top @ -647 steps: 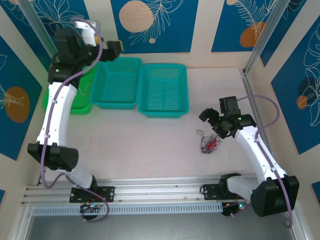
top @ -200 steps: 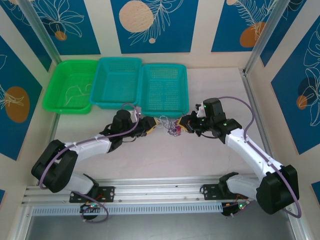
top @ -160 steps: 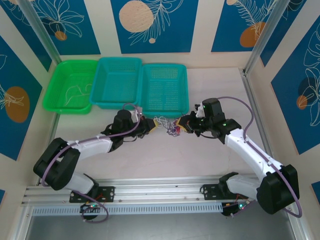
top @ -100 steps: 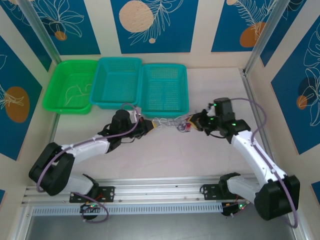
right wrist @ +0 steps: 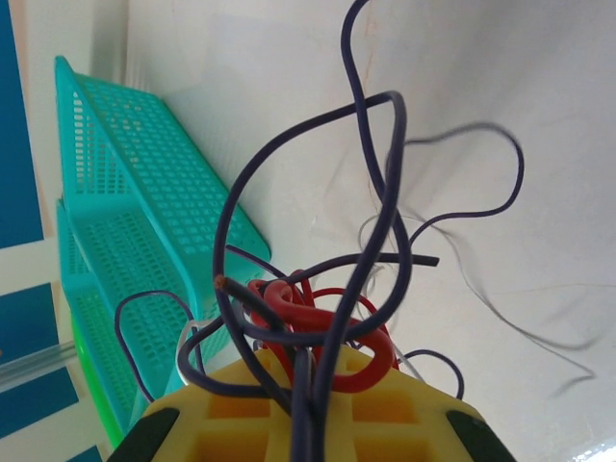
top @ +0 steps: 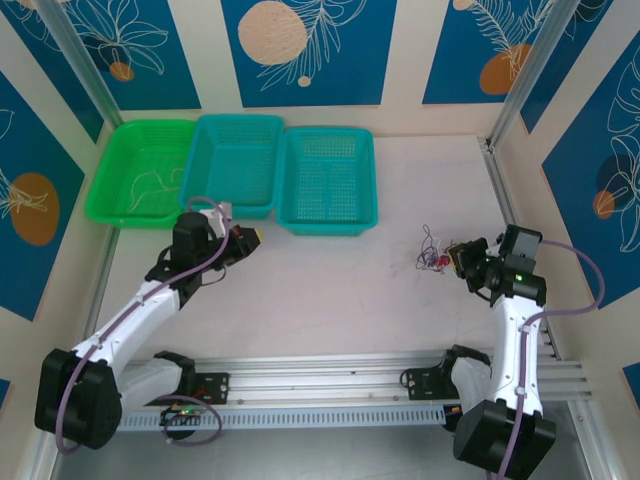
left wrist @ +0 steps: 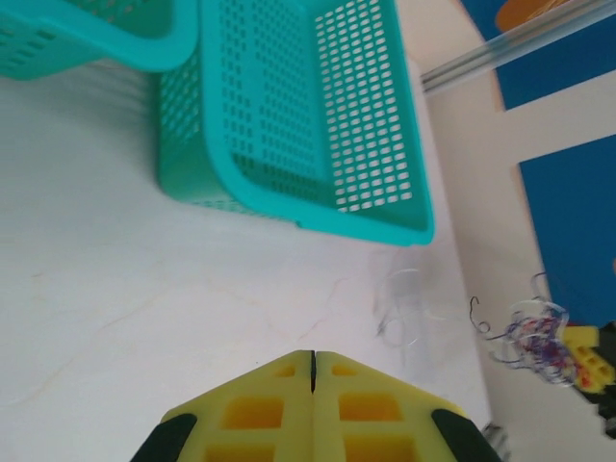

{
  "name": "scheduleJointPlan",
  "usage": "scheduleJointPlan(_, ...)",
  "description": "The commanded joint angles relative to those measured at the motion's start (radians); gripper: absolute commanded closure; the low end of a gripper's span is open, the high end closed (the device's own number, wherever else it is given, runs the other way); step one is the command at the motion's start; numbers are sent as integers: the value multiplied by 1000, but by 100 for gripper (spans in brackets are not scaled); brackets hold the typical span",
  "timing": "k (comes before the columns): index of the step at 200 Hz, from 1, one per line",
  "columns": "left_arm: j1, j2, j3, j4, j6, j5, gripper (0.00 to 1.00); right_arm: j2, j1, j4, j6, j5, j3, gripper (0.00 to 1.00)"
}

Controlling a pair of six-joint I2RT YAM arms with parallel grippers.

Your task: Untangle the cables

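The cables [top: 432, 258] form a small knot of dark and red wire held well above the table at the right. My right gripper [top: 458, 262] is shut on it. In the right wrist view, dark loops [right wrist: 385, 192] and a red loop [right wrist: 318, 318] rise from between the yellow fingers of that gripper [right wrist: 303, 364], with a whitish strand [right wrist: 185, 339] beside them. My left gripper [top: 246, 240] is far off to the left, near the baskets. It [left wrist: 314, 358] is shut with nothing seen between its pads. From there the knot [left wrist: 534, 332] shows at the far right, and a faint blurred pale loop [left wrist: 402, 306] is nearer.
Three baskets line the back: a green one [top: 115, 205] with a thin pale wire in it, a teal one [top: 235, 208] and a second teal one [top: 328, 225], whose near rim [left wrist: 318, 223] lies ahead of the left gripper. Metal rails [top: 320, 375] run along the near edge.
The grippers were close together at the knot in front of the baskets. The left one shut and drew back left; the right one carried the knot away to the right.
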Motion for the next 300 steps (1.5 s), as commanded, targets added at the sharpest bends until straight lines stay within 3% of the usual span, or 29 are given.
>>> scheduleJointPlan(1,-1,-25,17,-19,113,28,100,9,13,14,-32,-104,11,100)
scheduleJointPlan(13,-17,-19,1,91,126,120,100,15,43,51,-25,-159,3,100)
scheduleJointPlan(26,-72,-12,4,148,198,172,87,18,95,72,-30,-176,13,100)
scheduleJointPlan(64,-302,30,13,179,534,169,66,64,297,50,-76,-139,150,100)
scheduleJointPlan(105,-429,104,31,241,749,144,36,131,499,30,-138,-124,315,100)
scheduleJointPlan(170,-463,194,50,405,826,74,31,196,675,51,-161,-107,414,100)
scheduleJointPlan(205,-502,233,62,437,949,22,30,231,742,54,-175,-96,443,100)
scheduleJointPlan(215,-513,239,69,427,992,13,35,238,755,54,-175,-91,450,100)
scheduleJointPlan(224,-521,244,75,421,1016,9,45,243,760,53,-175,-85,453,100)
scheduleJointPlan(256,-530,250,77,417,1028,6,100,244,760,49,-166,-55,442,100)
scheduleJointPlan(276,-531,235,59,439,999,-7,100,240,751,13,-150,21,430,98)
scheduleJointPlan(300,-531,195,31,458,935,-57,100,226,708,-64,-122,219,374,92)
